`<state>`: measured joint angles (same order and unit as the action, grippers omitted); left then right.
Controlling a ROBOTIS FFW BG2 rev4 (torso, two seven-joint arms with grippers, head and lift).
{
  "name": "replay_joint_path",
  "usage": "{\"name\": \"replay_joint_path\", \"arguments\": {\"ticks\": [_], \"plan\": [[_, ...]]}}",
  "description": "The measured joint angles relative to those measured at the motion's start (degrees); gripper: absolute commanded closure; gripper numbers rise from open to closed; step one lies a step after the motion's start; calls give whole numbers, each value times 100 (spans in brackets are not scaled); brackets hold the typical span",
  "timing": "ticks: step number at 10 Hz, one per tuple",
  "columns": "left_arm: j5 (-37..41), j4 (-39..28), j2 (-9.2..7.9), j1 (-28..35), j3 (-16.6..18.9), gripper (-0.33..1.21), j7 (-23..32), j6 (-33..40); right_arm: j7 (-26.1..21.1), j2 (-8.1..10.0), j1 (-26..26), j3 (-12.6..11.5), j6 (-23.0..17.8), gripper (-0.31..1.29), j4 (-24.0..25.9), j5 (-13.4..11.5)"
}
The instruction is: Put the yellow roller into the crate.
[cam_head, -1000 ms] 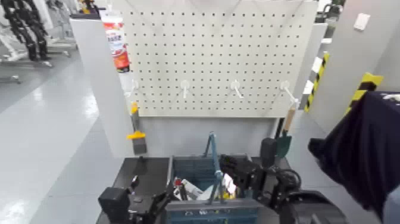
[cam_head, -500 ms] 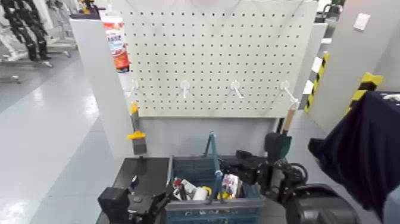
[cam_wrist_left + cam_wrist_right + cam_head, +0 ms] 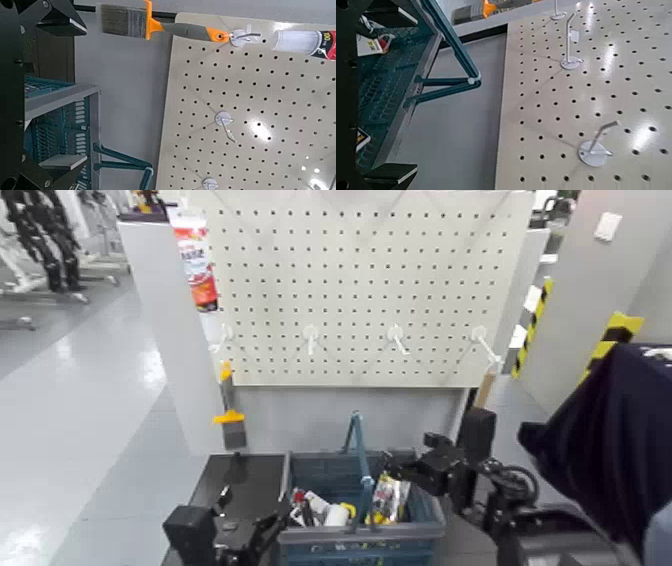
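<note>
The yellow roller (image 3: 335,514) is seen lying inside the crate (image 3: 430,512), its white head at about 9 o'clock of the upright centre handle (image 3: 358,455), so the placing is judged done. The right gripper (image 3: 400,465) is held at the crate's 2 o'clock rim with nothing in it; it is almost fully open. The left gripper (image 3: 262,528) is parked at 8 o'clock, likewise open.

The crate (image 3: 360,535) sits before the pegboard (image 3: 365,285) (grippers flanking).
</note>
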<state>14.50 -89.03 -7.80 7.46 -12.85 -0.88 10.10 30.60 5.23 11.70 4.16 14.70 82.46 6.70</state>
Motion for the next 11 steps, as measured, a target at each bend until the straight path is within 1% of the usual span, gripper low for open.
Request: {"name": "replay_joint_path", "arguments": {"ticks": [3,5,7,8,11], "plan": [[-10,-8,16,13,25,17,0,-18,-723,12,-707,-182,-246,6,796,33],[-18,-9,36,26,46,17,0,-18,-1231,-23,-1143,-214,-592,7,1100,171],[-28,-9,55,48,71,17,0,-17,-1624,-74,-1570,-214,-978,7,1291,333],[-33,-13,61,55,80,17,0,-17,-1777,-102,-1764,-208,-1167,7,1366,369],[-40,-31,68,65,84,17,0,-25,-1886,-243,-2234,-258,-1673,8,1416,283]]}}
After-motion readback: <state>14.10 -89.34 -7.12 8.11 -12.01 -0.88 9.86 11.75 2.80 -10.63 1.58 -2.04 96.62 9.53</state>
